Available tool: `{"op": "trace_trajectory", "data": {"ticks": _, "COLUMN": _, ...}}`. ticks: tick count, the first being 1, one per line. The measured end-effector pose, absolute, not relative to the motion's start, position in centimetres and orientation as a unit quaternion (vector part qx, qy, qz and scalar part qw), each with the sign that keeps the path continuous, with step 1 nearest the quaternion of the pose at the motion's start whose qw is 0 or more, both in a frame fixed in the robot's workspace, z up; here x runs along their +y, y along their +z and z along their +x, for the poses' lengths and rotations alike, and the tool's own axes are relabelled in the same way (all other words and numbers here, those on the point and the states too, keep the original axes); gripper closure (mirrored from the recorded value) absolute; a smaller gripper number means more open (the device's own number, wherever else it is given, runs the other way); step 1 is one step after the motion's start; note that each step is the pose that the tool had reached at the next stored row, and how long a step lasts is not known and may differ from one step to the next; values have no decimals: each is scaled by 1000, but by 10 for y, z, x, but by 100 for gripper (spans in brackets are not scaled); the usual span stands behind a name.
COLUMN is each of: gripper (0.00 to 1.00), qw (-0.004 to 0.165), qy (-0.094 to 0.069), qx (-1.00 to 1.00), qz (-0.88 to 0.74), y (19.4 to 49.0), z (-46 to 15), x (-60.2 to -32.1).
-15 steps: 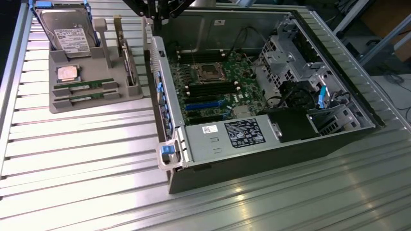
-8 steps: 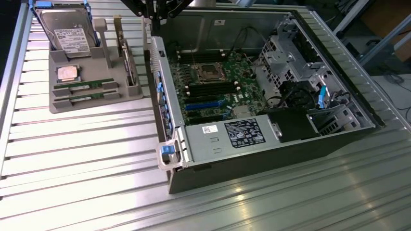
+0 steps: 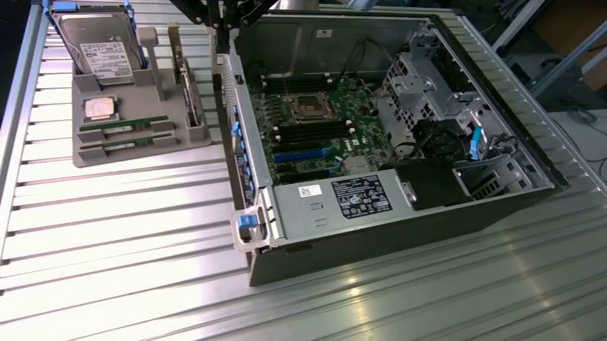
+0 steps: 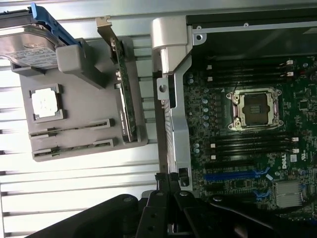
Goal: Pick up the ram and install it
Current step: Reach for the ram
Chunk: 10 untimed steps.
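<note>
- The end effector [image 3: 221,30] hangs at the top edge of the exterior view, over the side wall of the open computer case [image 3: 379,234] that faces the tray.
- In the wrist view the end effector [image 4: 167,177] has its two dark fingers pressed together. It is closed and holds nothing.
- Its fingertips sit above the silver metal edge of the computer case [image 4: 171,114], between the tray and the motherboard.
- A grey holder tray [image 3: 142,153] rests on the ribbed metal table [image 3: 114,249], just beside the case on the exterior view's left.
- The first ram stick [image 3: 124,128] and the second ram stick [image 3: 128,144] lie side by side in two parallel slots of the tray, at the end away from the hard drive.
- Both sticks are well apart from the end effector.
- In the wrist view the first ram stick [image 4: 69,129] and the second ram stick [image 4: 74,147] appear edge-on in the holder tray [image 4: 84,106].
- A square silver CPU [image 3: 99,108] [image 4: 45,103] sits in the tray just beside the first stick.
- A hard drive [image 3: 99,42] [image 4: 25,49] stands tilted in a blue bracket at the tray's other end.
- An expansion card [image 3: 190,89] [image 4: 126,99] stands on edge along the tray's side nearest the case.
- Inside the case, the green motherboard [image 3: 313,135] carries a CPU socket [image 3: 308,106] [image 4: 255,109] with black memory slots [image 3: 308,131] [image 4: 252,146] on either side.
</note>
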<state>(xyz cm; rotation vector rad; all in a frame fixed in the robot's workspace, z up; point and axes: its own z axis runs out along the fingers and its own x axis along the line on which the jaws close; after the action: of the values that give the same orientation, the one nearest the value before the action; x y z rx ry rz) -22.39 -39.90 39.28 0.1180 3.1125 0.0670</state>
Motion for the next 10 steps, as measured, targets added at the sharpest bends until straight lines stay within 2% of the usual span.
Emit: {"op": "trace_trajectory", "data": {"ticks": 10, "gripper": 89, "qw": 13, "qy": 21, "qx": 999, "qz": 38, "y": 393, "z": -230, "x": -399}}
